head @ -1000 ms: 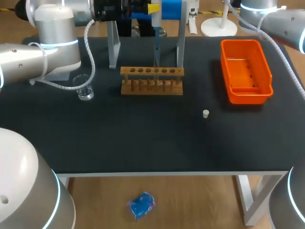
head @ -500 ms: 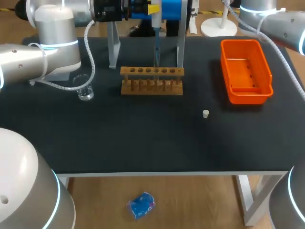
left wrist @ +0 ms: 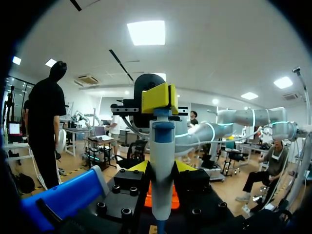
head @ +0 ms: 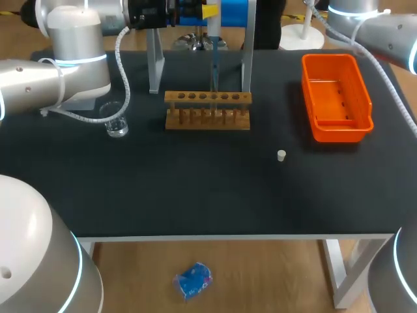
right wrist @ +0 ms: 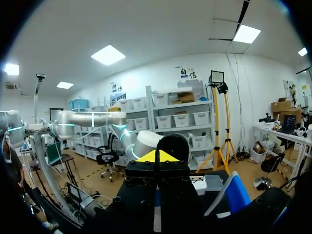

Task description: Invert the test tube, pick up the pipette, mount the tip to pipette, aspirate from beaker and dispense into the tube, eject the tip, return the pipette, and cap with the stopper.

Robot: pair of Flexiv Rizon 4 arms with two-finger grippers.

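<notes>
My left gripper (head: 207,11) is high over the table's back edge, shut on the white pipette (head: 213,39). The pipette's thin tip (head: 213,72) hangs just above the wooden test tube rack (head: 207,109). In the left wrist view the pipette (left wrist: 162,165) stands upright between the yellow tips of the left gripper (left wrist: 161,99). A small glass beaker (head: 117,124) sits left of the rack. The pale stopper (head: 281,155) lies on the mat to the rack's right. My right gripper (right wrist: 157,157) is shut on nothing, at the top of the pipette; only its arm (head: 381,29) shows in the head view.
An orange bin (head: 335,98) stands at the back right. The grey posts of the pipette stand (head: 155,65) rise behind the rack, with its blue holder (head: 234,13) on top. My left arm (head: 58,72) stretches over the table's back left corner.
</notes>
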